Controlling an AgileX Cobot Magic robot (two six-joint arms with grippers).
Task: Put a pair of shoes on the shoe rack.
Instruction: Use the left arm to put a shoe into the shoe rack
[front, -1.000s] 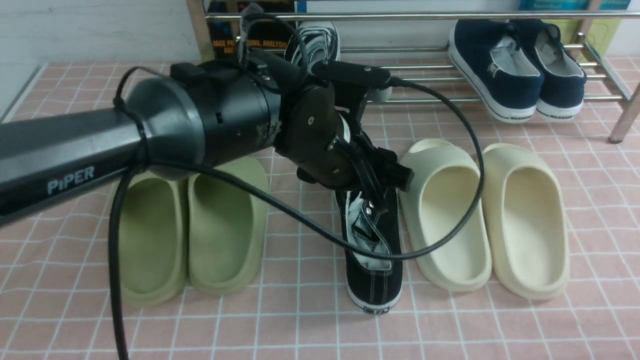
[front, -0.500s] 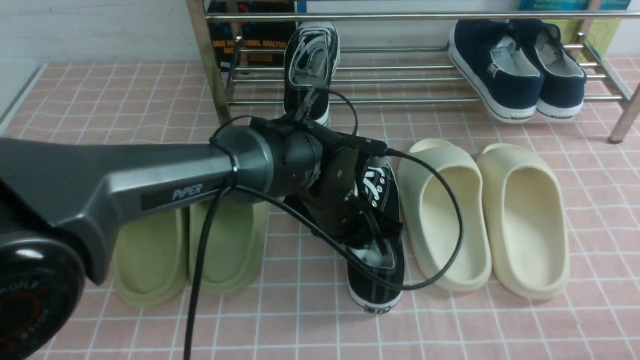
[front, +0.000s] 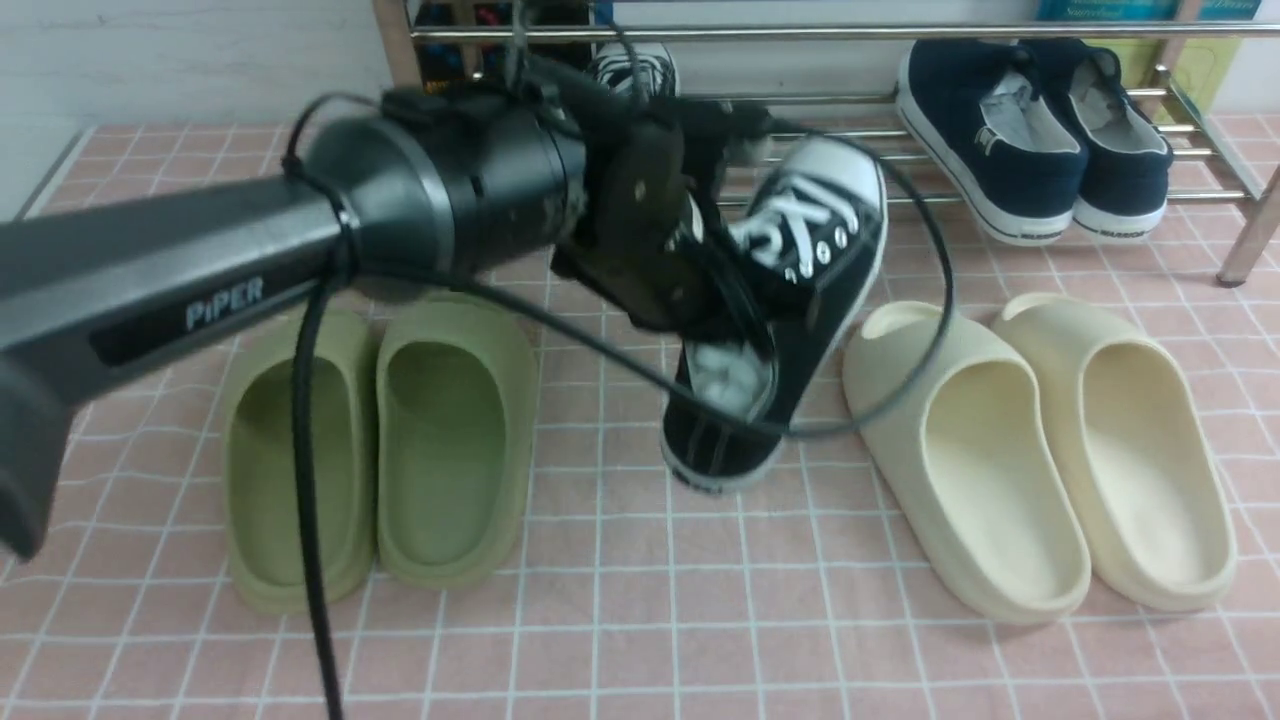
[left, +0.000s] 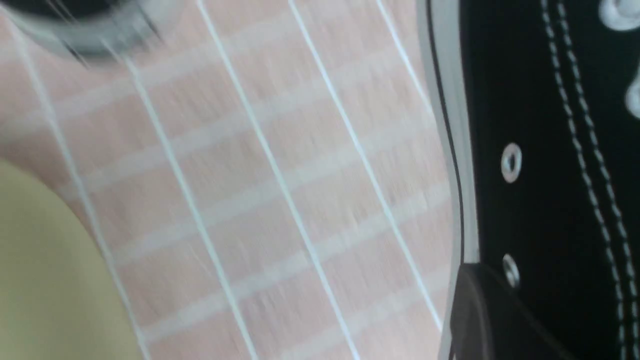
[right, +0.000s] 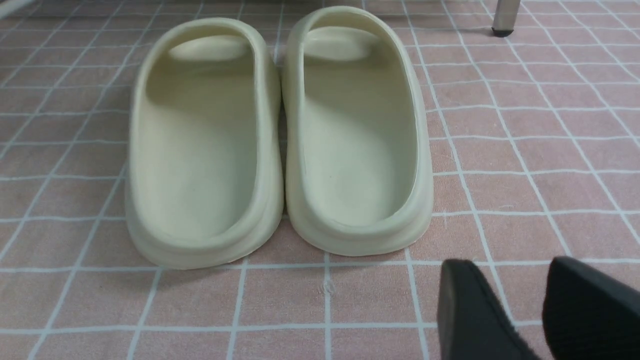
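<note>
One black sneaker (front: 820, 260) tilts, pinched in the left claw (front: 740, 330), arm (front: 200, 270) lettered "PiPER"; right claw (right: 505, 272) gapes empty.

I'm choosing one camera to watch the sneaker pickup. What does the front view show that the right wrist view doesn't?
Front only: the left hand gripping a black sneaker, the other sneaker on the shoe rack, navy slip-ons, green slides. Right wrist only: the open right hand. Both: the cream slides, the pink tiled floor and a rack leg.
</note>
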